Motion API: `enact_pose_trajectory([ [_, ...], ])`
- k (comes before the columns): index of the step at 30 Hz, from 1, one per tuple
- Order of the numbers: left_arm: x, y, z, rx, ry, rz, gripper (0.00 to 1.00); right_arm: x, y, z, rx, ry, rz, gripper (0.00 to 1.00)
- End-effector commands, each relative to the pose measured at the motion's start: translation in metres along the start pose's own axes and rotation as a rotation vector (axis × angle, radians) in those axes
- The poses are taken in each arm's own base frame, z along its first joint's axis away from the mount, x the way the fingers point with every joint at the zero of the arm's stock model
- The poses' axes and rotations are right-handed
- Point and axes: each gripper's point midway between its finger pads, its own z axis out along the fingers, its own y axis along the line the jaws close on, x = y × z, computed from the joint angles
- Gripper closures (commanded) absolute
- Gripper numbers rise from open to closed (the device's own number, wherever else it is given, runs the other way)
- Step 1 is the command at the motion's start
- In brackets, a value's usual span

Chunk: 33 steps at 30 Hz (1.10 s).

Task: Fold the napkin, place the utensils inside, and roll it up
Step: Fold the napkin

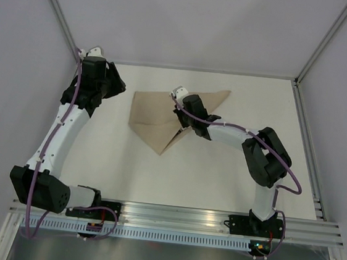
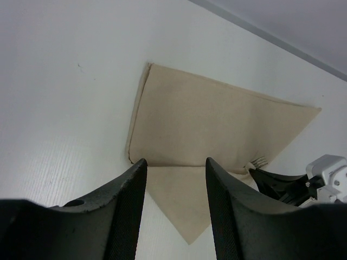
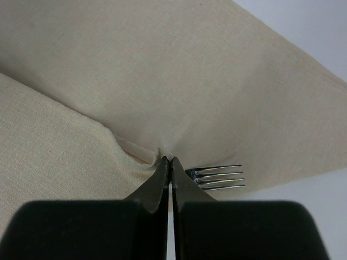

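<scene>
1. A plain tan-beige cloth napkin point(image 1: 153, 112) lies near the middle of the flat white table point(image 1: 231, 173). It is folded into an angular shape. One point reaches toward the far right, and another points back toward the arm bases.
2. Your right gripper point(image 3: 169, 160) is down on the right part of the napkin. Its two black jaws are closed tight against each other. The cloth puckers into their tips, so a small fold of the napkin looks pinched between them.
3. A slender fork with silvery prongs point(image 3: 219, 177) lies just to the right of those tips, at the napkin's edge. You can see only the four prongs, because the gripper hides the handle.
4. Your left gripper point(image 2: 176, 165) hangs above bare table off the napkin's far-left side. Its black jaws stand apart with a clear gap and hold nothing. It does not touch the cloth.
5. In the left wrist view, a folded edge of the napkin shows through that gap. The fork's prongs and the right gripper sit beyond it, to the right.
</scene>
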Motion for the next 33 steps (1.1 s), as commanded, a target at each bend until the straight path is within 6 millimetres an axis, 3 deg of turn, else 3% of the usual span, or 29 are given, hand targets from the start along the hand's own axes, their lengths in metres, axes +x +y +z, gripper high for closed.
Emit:
enact_pose_trajectory([
  [1, 0.009, -0.01, 0.011, 0.068, 0.033, -0.007, 0.48, -0.021, -0.006, -0.005, -0.006, -0.037, 0.036, 1.0],
  [14, 0.051, -0.028, 0.035, 0.18, 0.144, 0.025, 0.48, -0.009, -0.049, 0.005, 0.068, -0.014, 0.077, 1.0],
  [33, 0.117, -0.061, 0.063, 0.252, 0.28, 0.097, 0.47, 0.01, -0.073, 0.015, 0.112, 0.029, 0.095, 1.0],
])
